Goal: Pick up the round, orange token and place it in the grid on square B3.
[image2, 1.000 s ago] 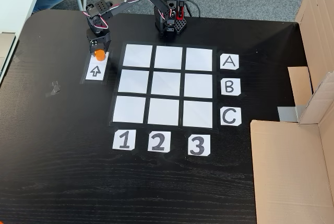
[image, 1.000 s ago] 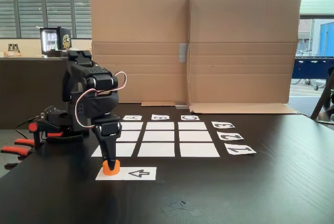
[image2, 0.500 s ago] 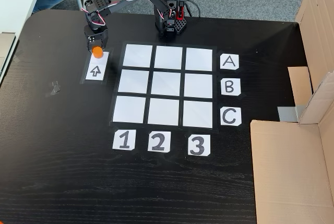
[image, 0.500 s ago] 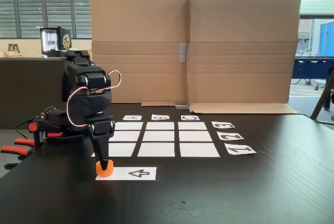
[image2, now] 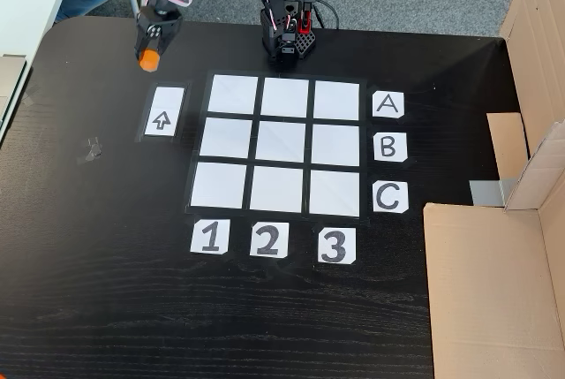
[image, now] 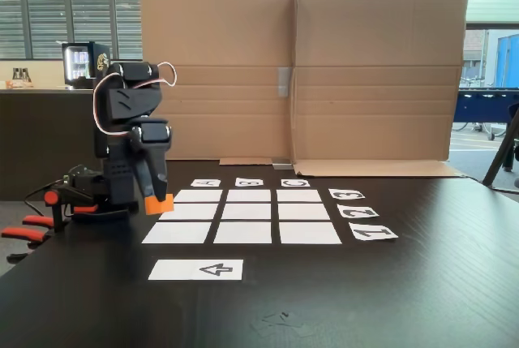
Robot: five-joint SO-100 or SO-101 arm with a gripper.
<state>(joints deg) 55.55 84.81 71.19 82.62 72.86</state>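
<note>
The orange token (image: pixel 159 203) hangs in the air to the left of the grid (image: pixel 242 232), held at the tips of my gripper (image: pixel 156 199), which is shut on it. From above, the token (image2: pixel 148 60) and gripper (image2: pixel 149 54) are over bare black table, just beyond the far end of the arrow strip (image2: pixel 164 111) and to the left of the grid (image2: pixel 222 138). Square B3 (image2: pixel 335 145) is the middle square of the column beside the letter cards, with nothing on it. From the side, B3 (image: pixel 249 195) is the middle of the far row.
The arrow strip (image: pixel 196 268) lies bare near the front. A tall cardboard wall (image: pixel 300 72) stands behind the grid, and more cardboard (image2: pixel 494 291) covers the right side. Red-orange clamp handles (image: pixel 24 233) stick out at the left. The arm's base (image2: pixel 284 41) sits beyond the grid.
My gripper has lifted the token off the arrow strip's end and carried it up and back toward the arm's base. The strip is now bare.
</note>
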